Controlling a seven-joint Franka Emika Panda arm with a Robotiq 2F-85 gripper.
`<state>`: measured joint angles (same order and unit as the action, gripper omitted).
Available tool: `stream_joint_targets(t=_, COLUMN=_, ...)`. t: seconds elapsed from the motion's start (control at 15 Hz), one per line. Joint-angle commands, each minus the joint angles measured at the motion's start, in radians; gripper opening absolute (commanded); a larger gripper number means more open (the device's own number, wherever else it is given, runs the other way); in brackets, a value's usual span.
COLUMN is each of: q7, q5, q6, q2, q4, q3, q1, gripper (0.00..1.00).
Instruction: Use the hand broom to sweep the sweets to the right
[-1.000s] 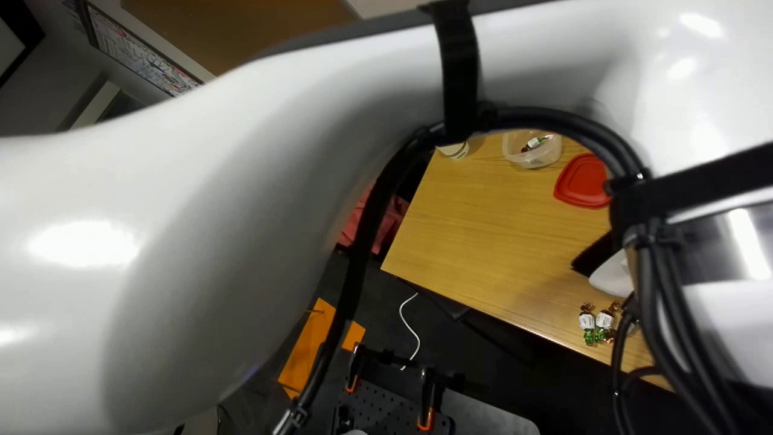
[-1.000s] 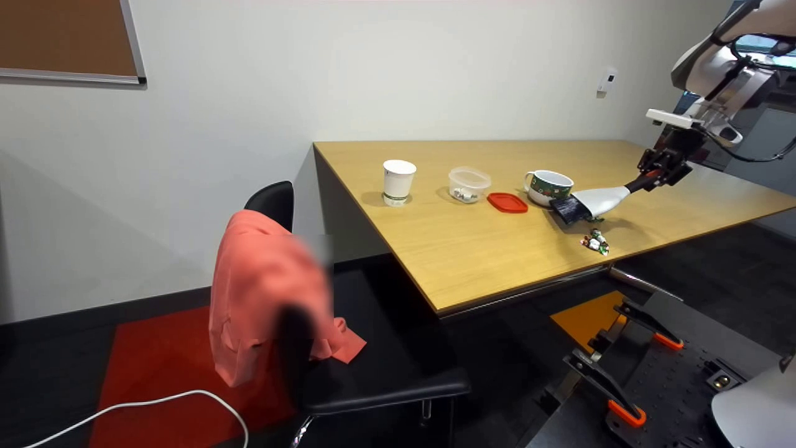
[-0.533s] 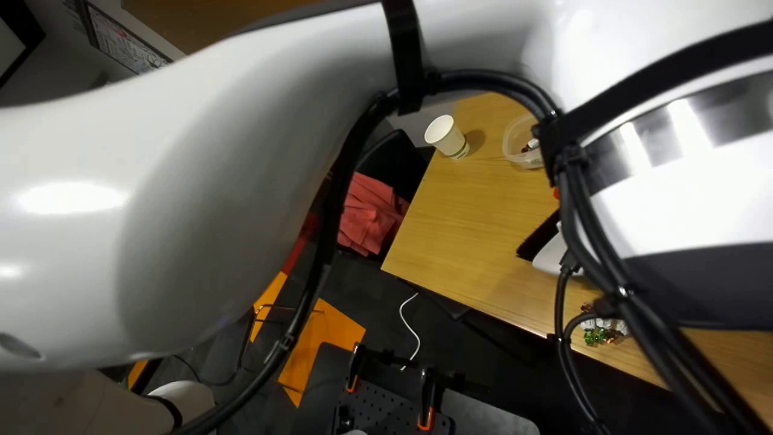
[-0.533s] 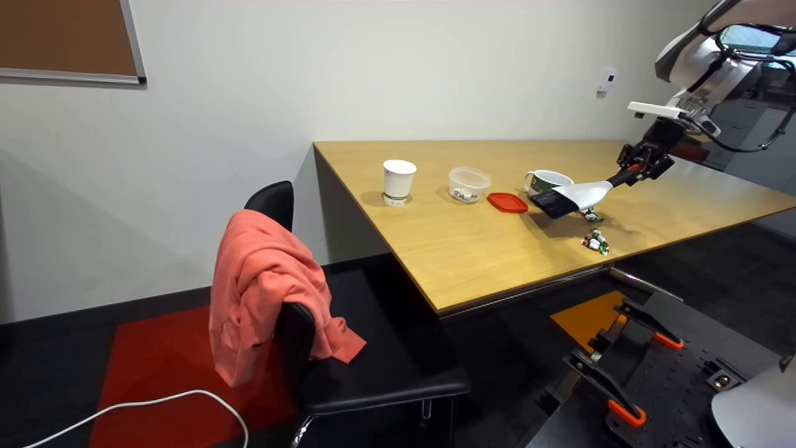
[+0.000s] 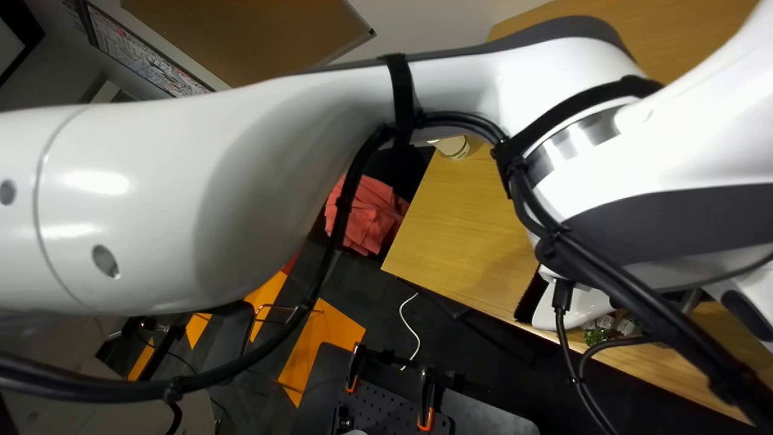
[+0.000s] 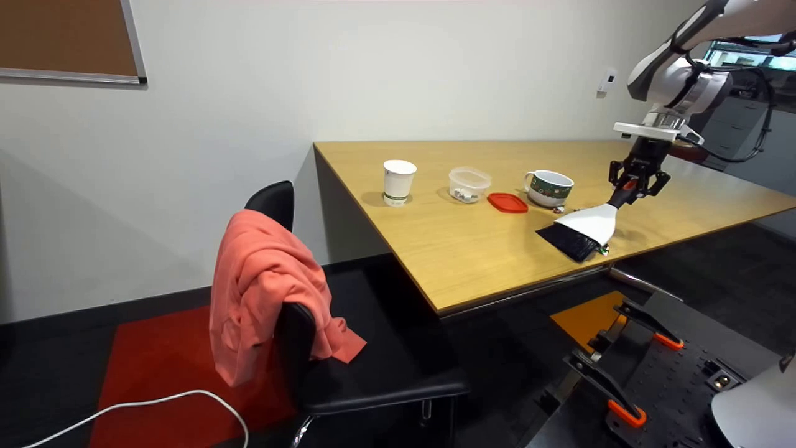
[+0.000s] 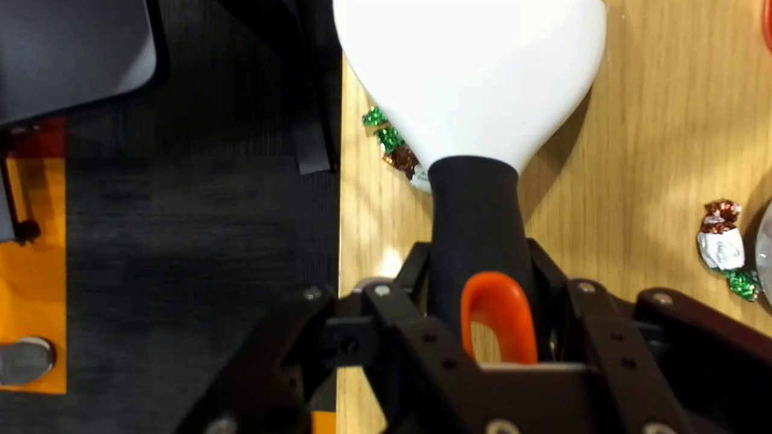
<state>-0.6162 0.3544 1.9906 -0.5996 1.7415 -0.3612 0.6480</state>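
While it's clasped, the broom (image 6: 596, 221) slants; gripper (image 6: 629, 191) above.

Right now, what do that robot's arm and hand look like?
The arm is glossy white and rounded, with dark grey panels and a silvery band. Black straps hold black cables. The hand is black and angular, with round metallic screw heads.

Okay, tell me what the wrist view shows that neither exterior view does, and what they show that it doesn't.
Only the wrist view shows that the orange loop on the hand broom's handle is open in the middle.

Only the exterior views show the black bristles, the white paper cup and the coral garment; the plastic tub appears in an exterior view alone.

All share the broom's white head, some sweets and part of the table.
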Motion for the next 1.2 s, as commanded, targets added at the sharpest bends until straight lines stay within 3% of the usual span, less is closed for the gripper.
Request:
stream_joint_targets(t=0.0, q7=0.024, q5=0.005, q6=0.011, q2=-0.006, q4=0.001, q3=-0.015, q1=-0.013, gripper=0.39)
stream_joint_targets(t=0.33, q7=0.045, q5=0.002, q6=0.018, q2=-0.005, q4=0.005, q3=-0.018, q1=-0.013, gripper=0.39)
stream_joint_targets(t=0.4, q7=0.045, q5=0.002, q6=0.018, q2=-0.006, q4=0.005, q3=-0.018, q1=-0.013, gripper=0.14)
stream_joint_targets(t=1.13, q7=0.243, q5=-0.040, q6=0.196, q2=-0.052, q4=-0.012, q3=-0.041, q1=0.020, gripper=0.14)
